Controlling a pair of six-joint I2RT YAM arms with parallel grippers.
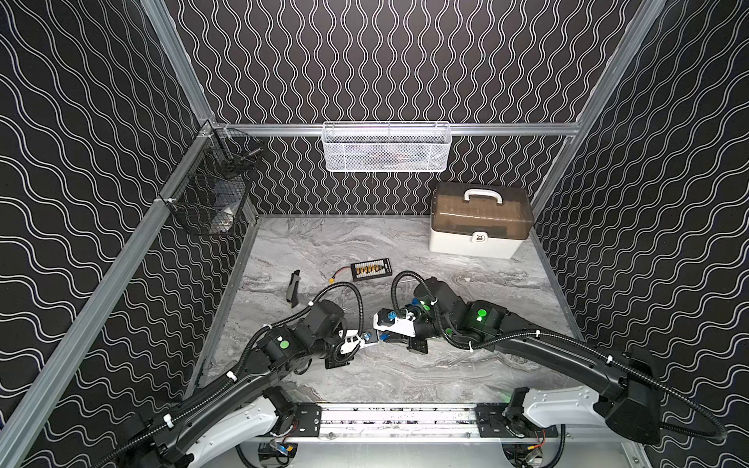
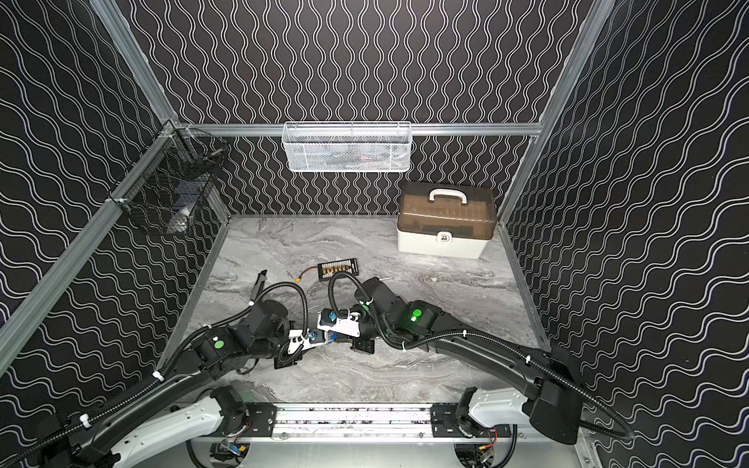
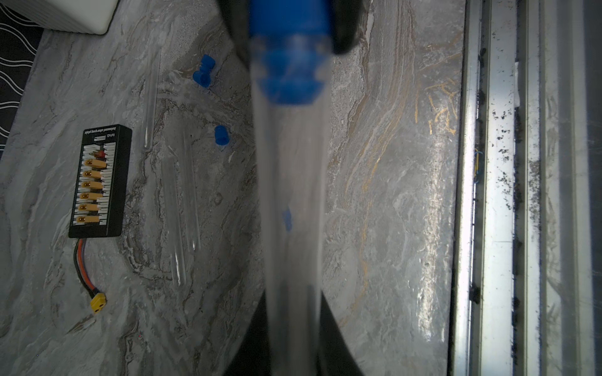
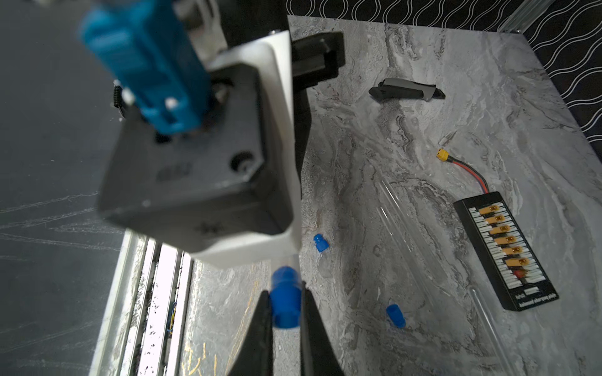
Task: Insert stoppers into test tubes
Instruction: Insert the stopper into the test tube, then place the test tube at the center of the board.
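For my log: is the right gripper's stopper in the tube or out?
Partly in: the stopper shows blue through the wall of the tube; its cap is outside.

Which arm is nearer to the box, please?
Right. The right arm bends just in front of the box, apart from it; the left arm lies farther off, on the table's opposite side.

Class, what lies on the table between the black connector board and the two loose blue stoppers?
Clear test tubes lying flat, seen in both wrist views.
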